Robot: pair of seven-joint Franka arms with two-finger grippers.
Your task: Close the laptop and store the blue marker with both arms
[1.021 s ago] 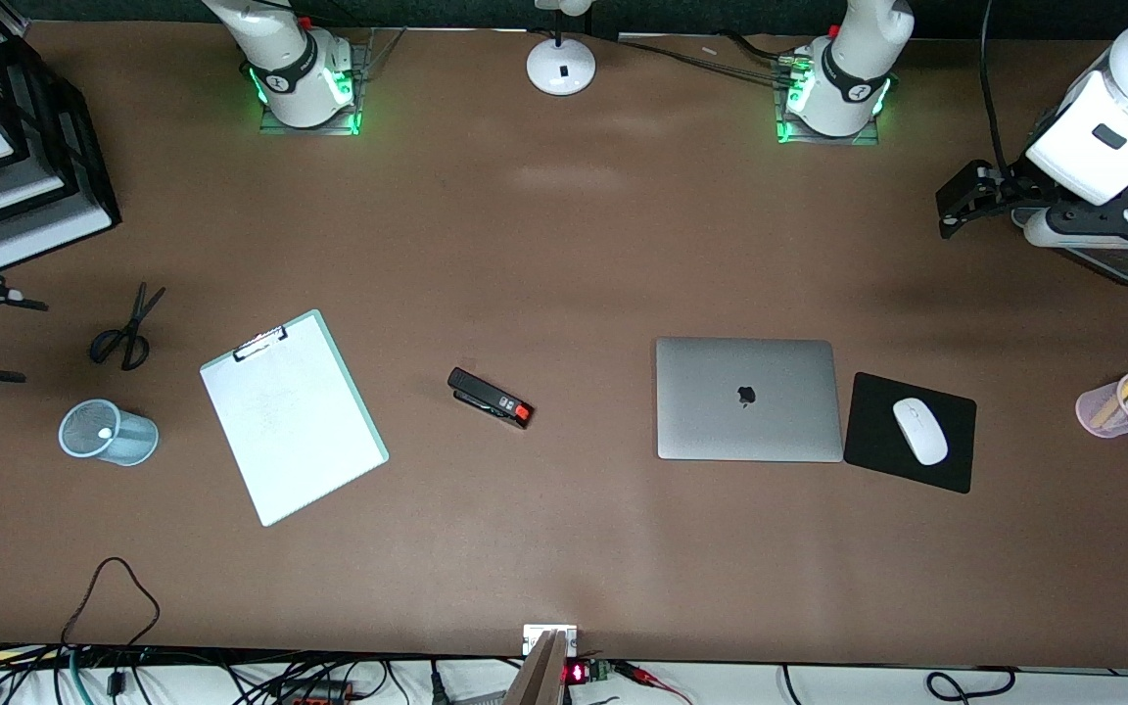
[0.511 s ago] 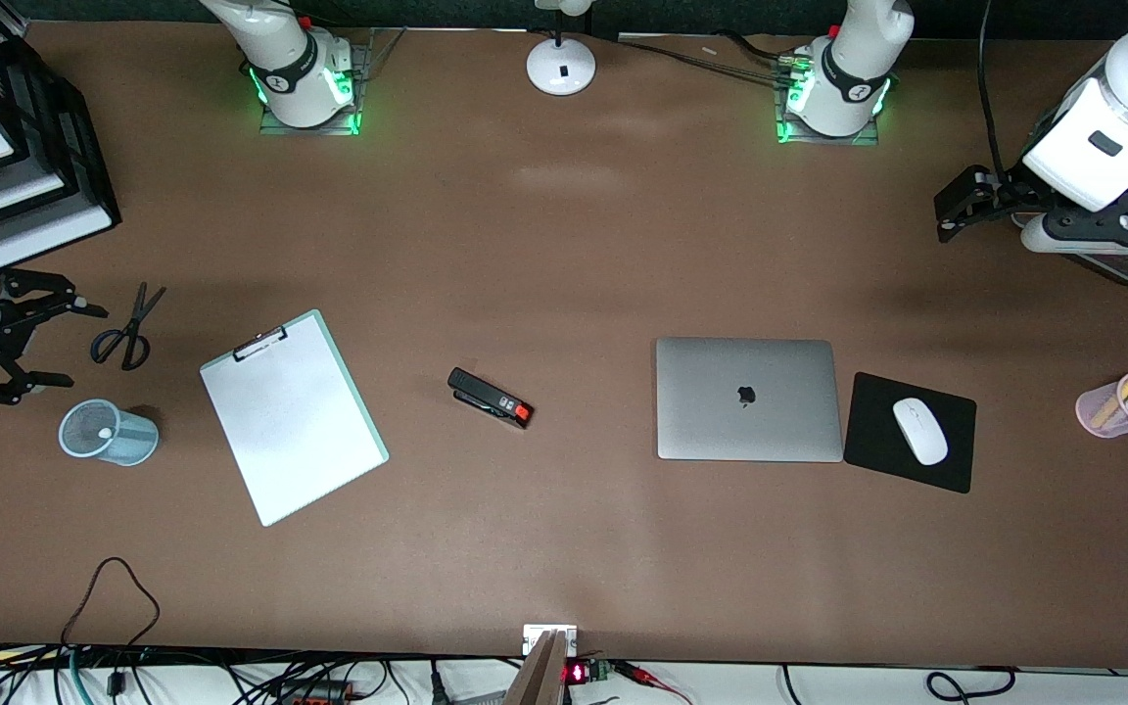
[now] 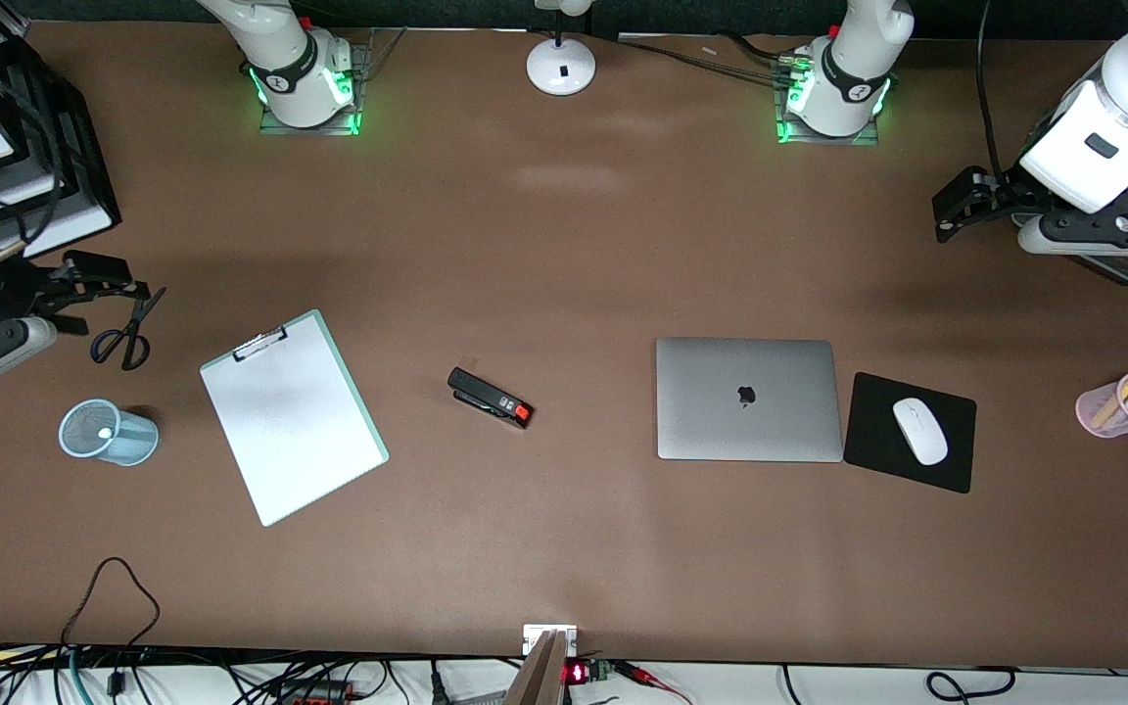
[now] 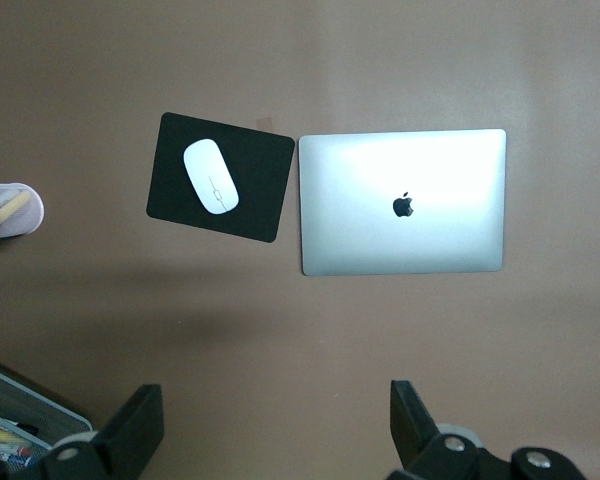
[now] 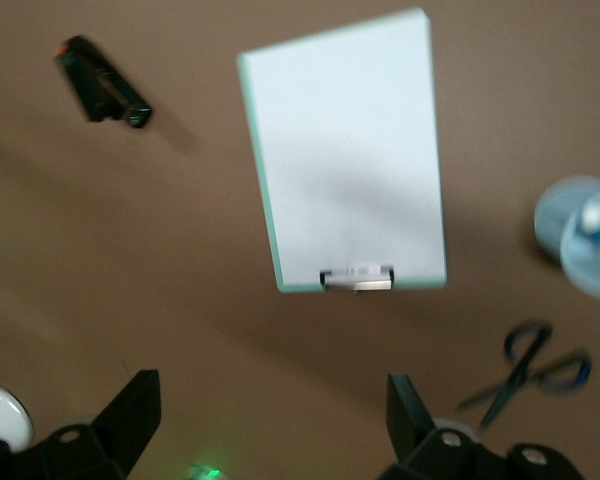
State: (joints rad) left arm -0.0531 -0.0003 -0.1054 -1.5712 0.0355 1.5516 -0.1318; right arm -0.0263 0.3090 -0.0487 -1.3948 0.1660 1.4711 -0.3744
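The laptop (image 3: pixel 748 399) lies flat on the desk with its lid already down, apple logo up, so the closing half of my job looks done. I take it as my landmark. Touching its edge on the left arm's side is the black mouse pad (image 3: pixel 910 432) with the white mouse (image 3: pixel 919 430) on it. Farther toward that end stands the pink pen cup (image 3: pixel 1125 402), pens poking out.

My left gripper (image 3: pixel 958 204) hangs above the desk off the laptop's corner toward the left arm's end; its fingers (image 4: pixel 130 435) stand wide apart, holding nothing, and its camera looks straight down on the laptop.

My right gripper (image 3: pixel 94 284) hovers well away from the laptop at the right arm's end, over the scissors (image 3: pixel 127 327), fingers (image 5: pixel 130 405) spread fully and empty.

The blue marker seems to be stored: in the pale-blue mesh cup (image 3: pixel 108 432), standing upright well away from the laptop, I see a small white end, probably the marker's, though I cannot be sure. The clipboard (image 3: pixel 294 417) and the stapler (image 3: pixel 490 397) lie between that cup and the laptop.
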